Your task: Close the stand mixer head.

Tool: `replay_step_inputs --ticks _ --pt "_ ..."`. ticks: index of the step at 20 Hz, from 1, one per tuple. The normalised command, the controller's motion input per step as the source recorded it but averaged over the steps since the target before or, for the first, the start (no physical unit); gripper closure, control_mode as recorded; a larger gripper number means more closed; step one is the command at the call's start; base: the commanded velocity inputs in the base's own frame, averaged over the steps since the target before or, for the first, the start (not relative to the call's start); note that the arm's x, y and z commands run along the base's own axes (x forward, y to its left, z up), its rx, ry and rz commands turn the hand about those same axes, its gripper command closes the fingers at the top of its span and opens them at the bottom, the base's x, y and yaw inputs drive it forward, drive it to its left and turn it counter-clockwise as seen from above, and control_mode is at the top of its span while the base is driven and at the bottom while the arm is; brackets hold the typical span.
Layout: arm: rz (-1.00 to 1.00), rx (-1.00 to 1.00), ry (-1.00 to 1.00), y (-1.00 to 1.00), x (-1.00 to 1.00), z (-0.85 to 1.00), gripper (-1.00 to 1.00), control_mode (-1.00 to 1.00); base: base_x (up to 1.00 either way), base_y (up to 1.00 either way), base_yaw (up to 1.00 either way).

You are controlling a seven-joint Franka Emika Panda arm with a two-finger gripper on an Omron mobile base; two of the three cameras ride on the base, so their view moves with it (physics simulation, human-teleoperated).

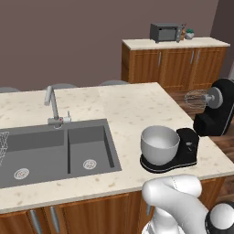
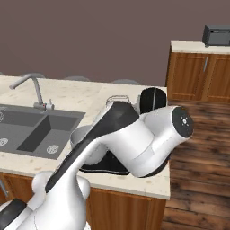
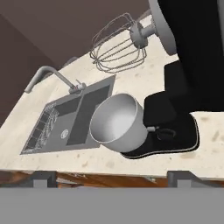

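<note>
Stand mixer head [image 1: 218, 109] tipped back at right of frame, whisk [image 1: 195, 98] hanging clear above steel bowl [image 1: 159, 144], table [image 1: 123, 105] beneath, my tool's grip I cannot tell

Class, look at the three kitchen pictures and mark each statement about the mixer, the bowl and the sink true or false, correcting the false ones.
1. The stand mixer head is tilted up, with its wire whisk clear of the steel bowl. True.
2. The steel bowl lies in the sink. False: it sits on the mixer's black base plate on the counter, beside the sink.
3. The sink has two basins and a faucet behind it. True.
4. The microwave stands next to the mixer. False: it is on a separate cabinet at the back wall.
5. The fingers hold the whisk. False: they touch nothing.
</note>
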Motion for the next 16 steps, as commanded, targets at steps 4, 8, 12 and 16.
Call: replay_step_inputs --ticks 4,8,12,16 --pt "0.15 0.08 -0.21 -0.74 0.18 0.06 -1.00 -1.00 0.00 0.00 0.00" --pt "0.22 -0.13 -0.27 -0.56 0.11 0.24 -1.00 -1.00 0.00 0.00 0.00" --pt "0.24 -0.10 -0.27 -0.54 0.53 0.04 -1.00 -1.00 0.00 0.00 0.00" --pt "0.15 -0.03 -0.29 -0.46 0.73 0.00 -1.00 -1.00 0.00 0.00 0.00"
